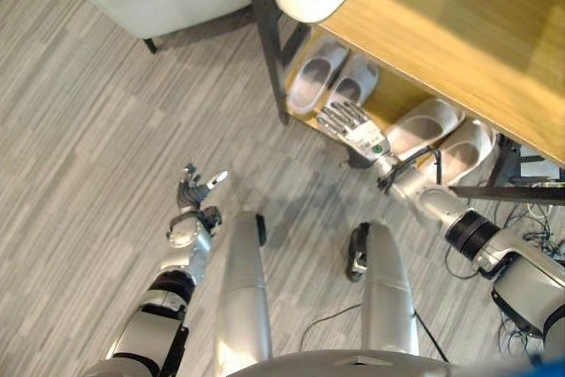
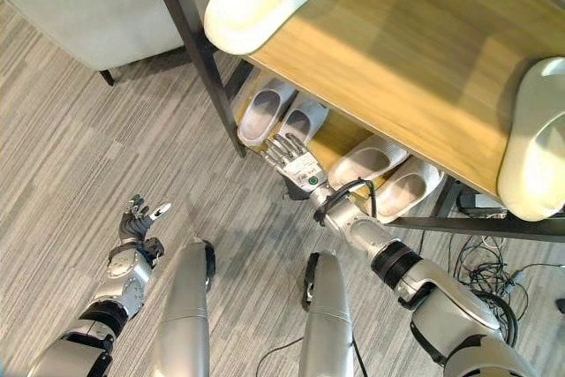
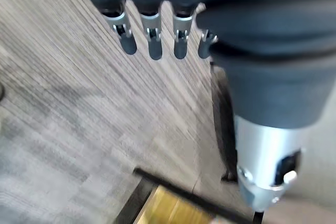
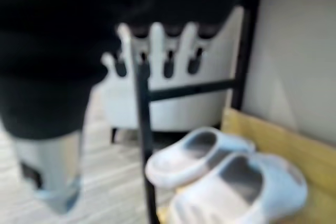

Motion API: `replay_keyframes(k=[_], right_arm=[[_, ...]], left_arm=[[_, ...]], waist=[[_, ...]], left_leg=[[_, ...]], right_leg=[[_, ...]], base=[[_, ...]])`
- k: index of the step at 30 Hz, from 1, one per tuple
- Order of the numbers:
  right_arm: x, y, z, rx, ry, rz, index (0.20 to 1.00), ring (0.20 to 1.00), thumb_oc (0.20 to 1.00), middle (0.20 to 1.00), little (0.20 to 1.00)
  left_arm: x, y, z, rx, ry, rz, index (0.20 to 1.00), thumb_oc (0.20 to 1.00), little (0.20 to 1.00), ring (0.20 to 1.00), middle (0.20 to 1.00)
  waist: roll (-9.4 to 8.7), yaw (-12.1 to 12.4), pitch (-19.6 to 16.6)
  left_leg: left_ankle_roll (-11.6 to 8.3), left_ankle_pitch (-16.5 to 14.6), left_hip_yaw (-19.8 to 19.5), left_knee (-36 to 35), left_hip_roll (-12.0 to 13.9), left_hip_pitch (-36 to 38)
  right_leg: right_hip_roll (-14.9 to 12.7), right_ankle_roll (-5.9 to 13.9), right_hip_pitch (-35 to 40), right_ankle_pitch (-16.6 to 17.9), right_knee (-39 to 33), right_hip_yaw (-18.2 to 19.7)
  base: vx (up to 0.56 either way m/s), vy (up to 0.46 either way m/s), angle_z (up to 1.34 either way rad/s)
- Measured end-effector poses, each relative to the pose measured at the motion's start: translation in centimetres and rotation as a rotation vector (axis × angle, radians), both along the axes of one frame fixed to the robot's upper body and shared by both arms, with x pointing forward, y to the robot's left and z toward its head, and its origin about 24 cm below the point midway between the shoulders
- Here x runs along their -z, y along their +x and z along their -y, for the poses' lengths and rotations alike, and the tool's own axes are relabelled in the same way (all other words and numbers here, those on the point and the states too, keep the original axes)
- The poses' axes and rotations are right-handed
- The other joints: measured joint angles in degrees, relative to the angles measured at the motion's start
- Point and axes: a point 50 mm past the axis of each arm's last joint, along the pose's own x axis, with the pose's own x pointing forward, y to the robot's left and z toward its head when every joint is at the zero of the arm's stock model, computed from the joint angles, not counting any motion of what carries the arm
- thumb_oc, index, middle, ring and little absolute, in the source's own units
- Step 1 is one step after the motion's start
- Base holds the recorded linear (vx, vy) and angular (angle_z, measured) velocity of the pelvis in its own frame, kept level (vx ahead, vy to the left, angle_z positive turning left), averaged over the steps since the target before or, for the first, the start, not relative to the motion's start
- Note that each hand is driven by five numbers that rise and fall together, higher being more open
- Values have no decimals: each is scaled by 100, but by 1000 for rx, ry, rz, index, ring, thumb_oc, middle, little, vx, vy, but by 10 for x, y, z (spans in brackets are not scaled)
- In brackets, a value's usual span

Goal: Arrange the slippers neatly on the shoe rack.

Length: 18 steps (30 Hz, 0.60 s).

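Now two pairs of slippers [image 1: 334, 75] [image 1: 441, 139] sit on the shoe rack's [image 1: 459, 33] lower shelf, at one o'clock. Right hand [image 1: 353, 125] hovers between them, fingers straight, empty. Left hand [image 1: 196, 190] hangs relaxed, empty, over the floor [image 1: 97, 147] at nine o'clock.

No text, label, number or sign can be read anywhere in these views. A small green mark sits on the back of the right hand [image 2: 298, 165], too small to make out.
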Motion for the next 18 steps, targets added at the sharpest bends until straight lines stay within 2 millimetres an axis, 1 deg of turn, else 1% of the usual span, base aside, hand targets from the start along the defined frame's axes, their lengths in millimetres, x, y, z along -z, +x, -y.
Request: replay_keyframes(k=[1,3,7,8,10,11,12,13,15,16,17,18], right_arm=[[18,-7,-3,0,9,-64,1000,1000,1000,1000,1000],[31,-14,-4,-7,0,-110,1000,1000,1000,1000,1000],[57,-22,3,60,18,-211,1000,1000,1000,1000,1000],[72,-30,9,87,14,-265,1000,1000,1000,1000,1000],[78,-31,15,117,14,-287,1000,1000,1000,1000,1000],[86,-35,21,148,19,-314,1000,1000,1000,1000,1000],[89,-36,28,176,21,-321,1000,1000,1000,1000,1000],[95,-40,32,199,20,-342,1000,1000,1000,1000,1000],[99,-41,41,246,21,-352,1000,1000,1000,1000,1000],[105,-44,46,273,25,-368,1000,1000,1000,1000,1000],[105,-43,50,295,40,-367,1000,1000,1000,1000,1000],[109,-45,55,324,50,-377,1000,1000,1000,1000,1000]], left_arm=[[4,-2,5,6,-13,-8,1000,1000,1000,1000,1000],[4,-2,8,11,-19,-4,1000,1000,1000,1000,1000],[4,-1,12,28,-8,-5,1000,1000,1000,1000,1000],[5,-1,13,35,-1,-8,1000,1000,1000,1000,1000],[4,0,16,38,-8,-1,1000,1000,1000,1000,1000],[3,1,17,40,-10,1,1000,1000,1000,1000,1000],[3,2,18,41,-12,6,1000,1000,1000,1000,1000],[3,2,18,41,-12,6,1000,1000,1000,1000,1000],[4,1,20,44,-15,2,1000,1000,1000,1000,1000],[3,1,21,47,-11,8,1000,1000,1000,1000,1000],[2,3,23,59,2,11,1000,1000,1000,1000,1000],[2,3,23,62,5,12,1000,1000,1000,1000,1000]], waist=[[8,-26,7],[10,-71,11],[38,-88,56],[99,-127,115],[171,-139,207],[199,-147,243],[212,-148,270],[221,-166,295],[249,-157,366],[257,-166,372],[280,-177,377],[285,-215,377]], left_leg=[[1,0,26,-68,1,132],[2,-1,40,-79,-1,167],[7,9,104,-160,-1,335],[15,13,134,-216,0,440],[37,101,198,-427,-7,559],[62,197,269,-610,-3,637],[64,293,320,-803,-13,742],[55,321,336,-908,-15,839],[82,444,399,-1226,-13,1112],[92,521,465,-1454,-25,1295],[97,614,494,-1695,-46,1466],[113,765,561,-2037,-87,1674]], right_leg=[[-4,23,101,23,-62,24],[-9,25,123,25,-64,22],[-11,30,220,38,-105,70],[-13,36,314,64,-181,80],[-15,73,399,165,-369,98],[-13,60,423,272,-531,107],[-18,77,496,361,-694,111],[-2,71,576,410,-804,110],[-20,67,815,526,-1077,86],[-27,82,966,601,-1286,71],[-25,78,1121,701,-1511,51],[-49,89,1284,819,-1789,43]], base=[[11,48,-10],[21,50,-3],[3,63,-3],[9,97,-6],[4,66,-8],[7,66,-7],[8,60,-9],[13,28,-7],[31,37,-5],[54,46,-3],[-5,79,-4],[64,51,-1]])
